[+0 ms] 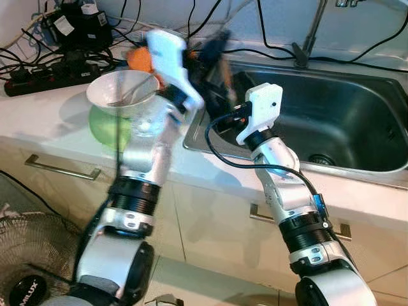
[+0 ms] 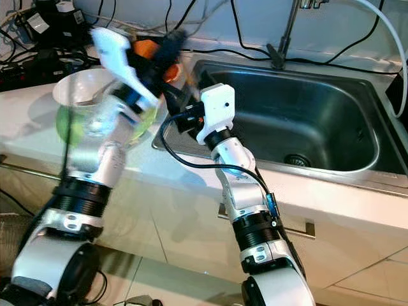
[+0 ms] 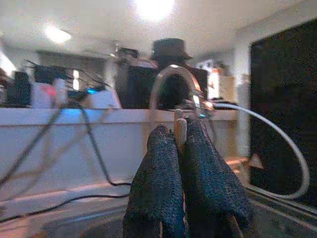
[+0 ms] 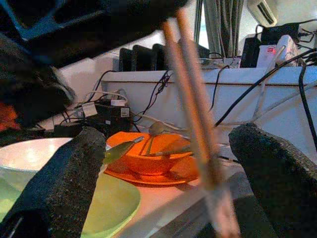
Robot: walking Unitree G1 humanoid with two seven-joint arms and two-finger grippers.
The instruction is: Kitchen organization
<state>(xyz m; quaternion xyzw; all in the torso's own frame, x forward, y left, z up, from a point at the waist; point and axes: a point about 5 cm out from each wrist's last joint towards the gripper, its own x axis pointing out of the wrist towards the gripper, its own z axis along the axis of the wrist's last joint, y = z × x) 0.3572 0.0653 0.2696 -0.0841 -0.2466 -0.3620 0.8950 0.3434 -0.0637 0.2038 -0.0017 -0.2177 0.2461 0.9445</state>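
Left claw [image 3: 181, 148] clamped on chopsticks [image 4: 198, 114], blurred above the sink [image 1: 357, 121] edge. Right claw [image 4: 163, 173] fingers spread wide, chopsticks between them, untouched. Orange bowl [image 4: 148, 156] on bench [image 1: 38, 108].

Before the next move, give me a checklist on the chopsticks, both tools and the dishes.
1. Left tool shut on the chopsticks: ok, fingers closed around them.
2. Right tool open: ok, fingers spread wide with the chopsticks hanging between them.
3. Right tool touching the chopsticks: cannot tell, they look apart from both fingers.
4. Both tools over the sink edge: ok, by its left rim.
5. White bowl upright on the counter: ok, a utensil lies in it.
6. Orange bowl steady behind: ok, it sits on an orange plate and holds utensils.
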